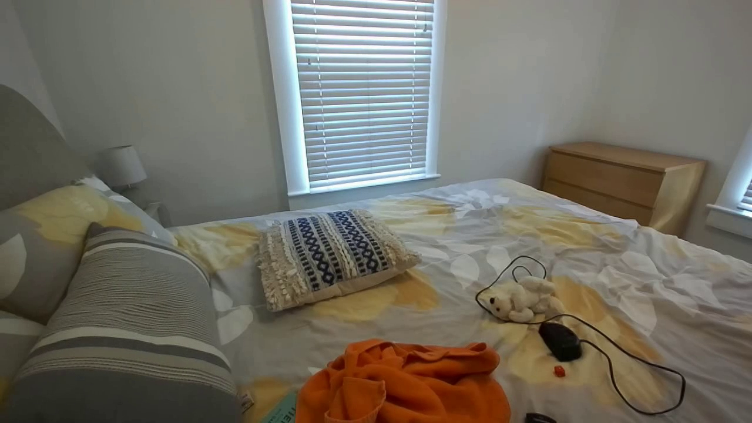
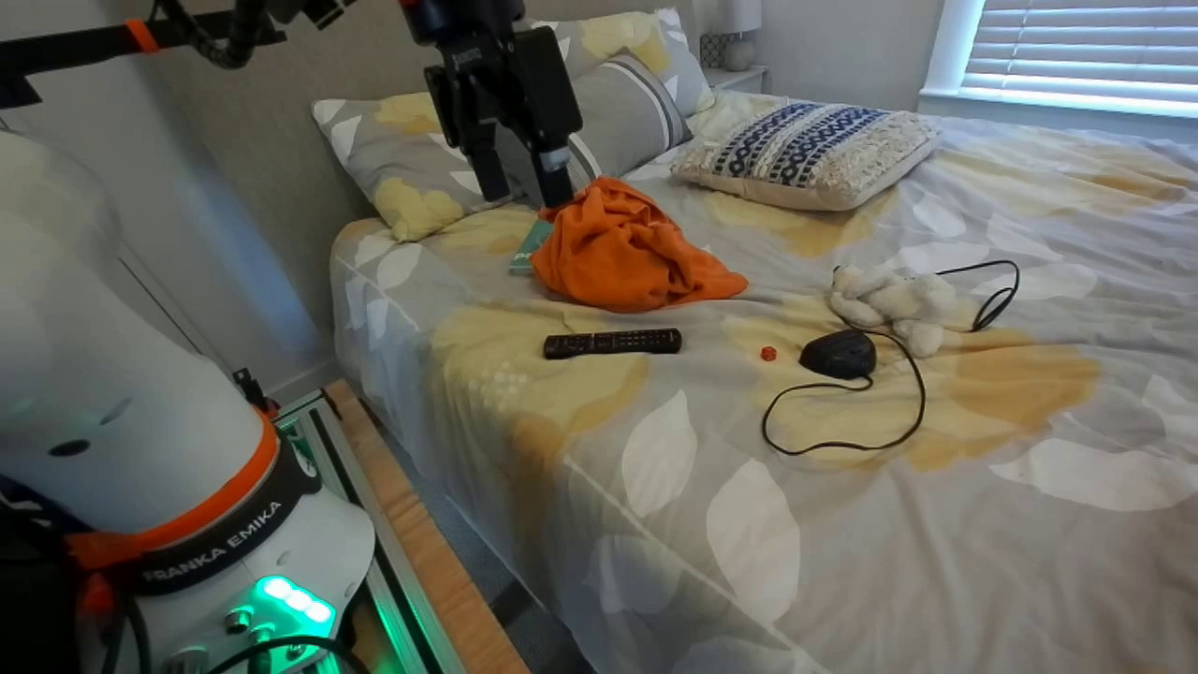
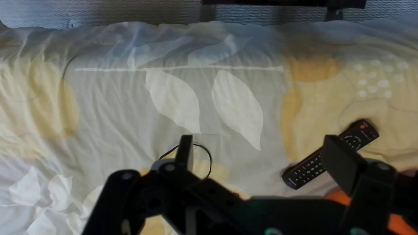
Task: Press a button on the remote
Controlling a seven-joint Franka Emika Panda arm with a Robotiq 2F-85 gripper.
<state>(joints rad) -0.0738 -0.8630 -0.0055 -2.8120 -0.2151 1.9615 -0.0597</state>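
Note:
The remote [image 2: 613, 344] is long and black and lies flat on the bed, buttons up. In the wrist view the remote [image 3: 305, 169] lies slanted, with a red button at its far end and number keys nearer. One gripper finger covers part of its middle in that view. A black end, apparently of the remote [image 1: 539, 418], shows at the bottom edge in an exterior view. My gripper [image 2: 524, 187] is high above the bed, apart from the remote. In the wrist view the gripper [image 3: 258, 145] is open, with nothing between its fingers.
An orange cloth [image 2: 627, 253] lies heaped beside the remote, over a green item [image 2: 531, 248]. A small red object [image 2: 768, 354], a black mouse-like device [image 2: 840, 355] with a looped cord and a white plush toy [image 2: 889, 300] lie nearby. Pillows [image 2: 810, 154] lie farther back.

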